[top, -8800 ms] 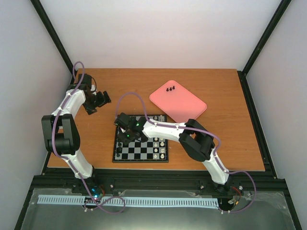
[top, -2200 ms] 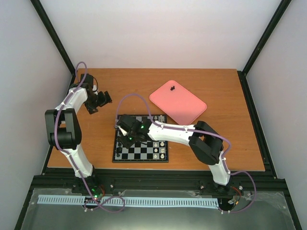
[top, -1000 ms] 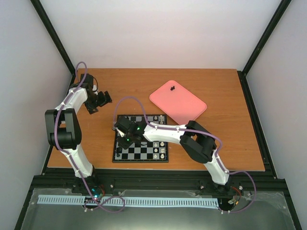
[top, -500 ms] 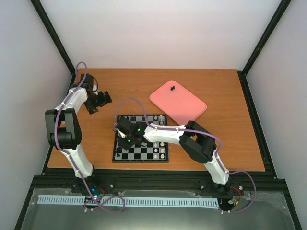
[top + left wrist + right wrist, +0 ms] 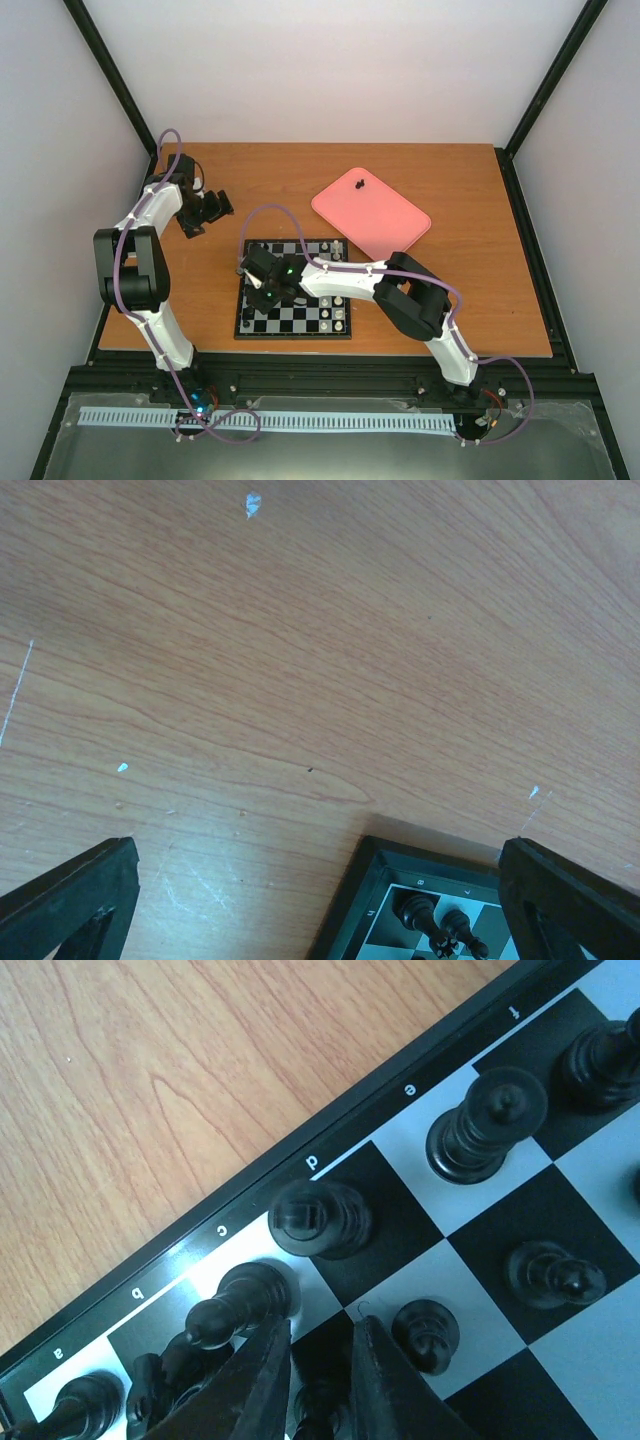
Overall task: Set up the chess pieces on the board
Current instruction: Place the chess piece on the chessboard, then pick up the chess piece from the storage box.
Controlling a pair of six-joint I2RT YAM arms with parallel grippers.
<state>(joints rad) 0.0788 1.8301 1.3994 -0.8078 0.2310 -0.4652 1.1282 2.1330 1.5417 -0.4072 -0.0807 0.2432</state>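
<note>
The board point(image 5: 244, 324) lies in the middle of the table. My right gripper point(image 5: 262, 286) is low over its left part. In the right wrist view its fingers point(image 5: 318, 1360) stand a narrow gap apart, closed around a small black piece point(image 5: 320, 1418) over a dark square. Black pieces stand around it: a king point(image 5: 318, 1220), a bishop point(image 5: 235, 1305), a queen point(image 5: 485, 1125) and two pawns point(image 5: 425, 1335). Two black pieces are on the pink tray point(image 5: 385, 225). My left gripper point(image 5: 205, 210) is open and empty over bare table, left of the board.
White pieces point(image 5: 336, 310) stand along the board's right side. The left wrist view shows the board's corner point(image 5: 385, 880) with two black pieces point(image 5: 435, 920). The tray lies back right of the board, touching its corner.
The tray held three black pieces 8.8 s ago and holds two now. Over the last second my right gripper shifted slightly on the board's left side. The left arm stayed put.
</note>
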